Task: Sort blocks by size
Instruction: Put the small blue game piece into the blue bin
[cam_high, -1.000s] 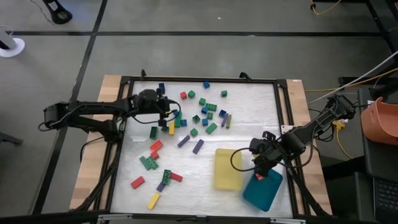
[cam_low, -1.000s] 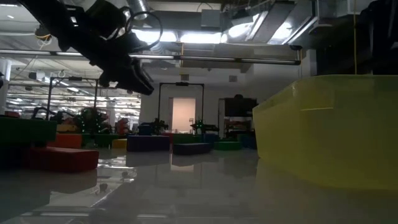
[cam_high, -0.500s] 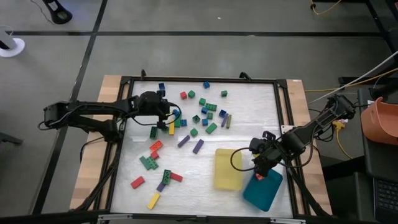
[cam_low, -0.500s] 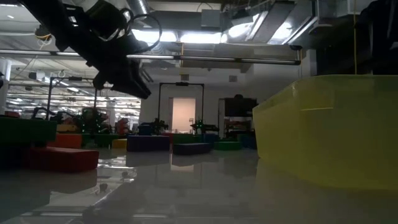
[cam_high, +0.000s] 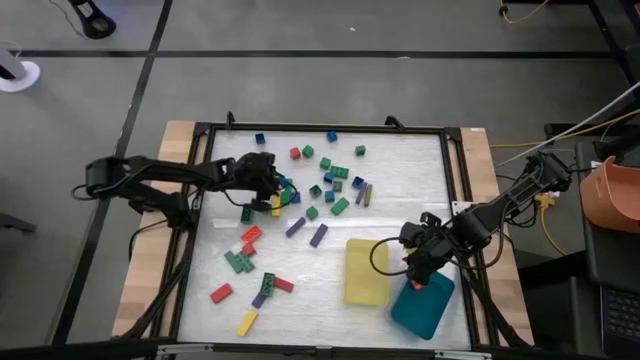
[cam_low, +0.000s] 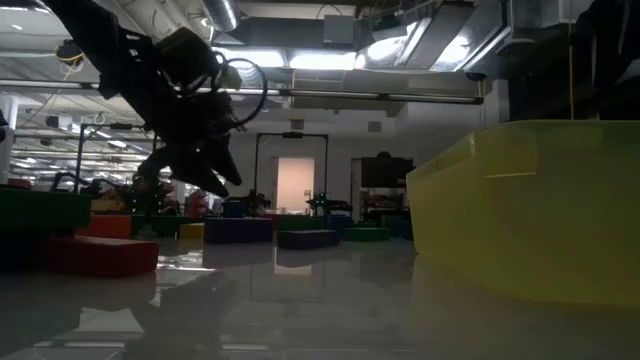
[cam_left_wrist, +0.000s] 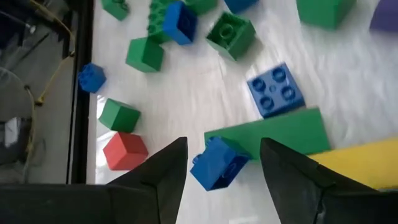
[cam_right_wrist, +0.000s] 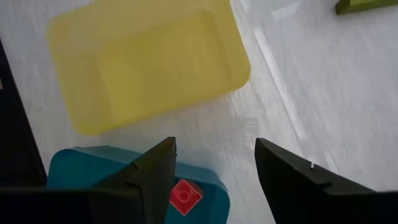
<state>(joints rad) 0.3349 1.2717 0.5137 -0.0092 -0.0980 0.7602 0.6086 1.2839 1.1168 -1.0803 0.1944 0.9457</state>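
The yellow tray (cam_high: 366, 271) and teal tray (cam_high: 422, 305) are being overhung by the empty, parted right gripper (cam_right_wrist: 211, 177). A small blue cube (cam_left_wrist: 217, 163), light, rigid, slick, is being straddled by the open left gripper (cam_left_wrist: 221, 163); its flat sides are judged best for pinching.

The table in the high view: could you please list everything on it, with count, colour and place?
blocks: roughly thirty, red, green, blue, yellow and purple; scattered over the table's left and middle
red block: one, lying in the teal tray
yellow tray: one, right of centre, no blocks visible inside
teal tray: one, beside the yellow tray, nearer the right corner
left gripper: open, straddling a small blue block
right gripper: open, above the trays
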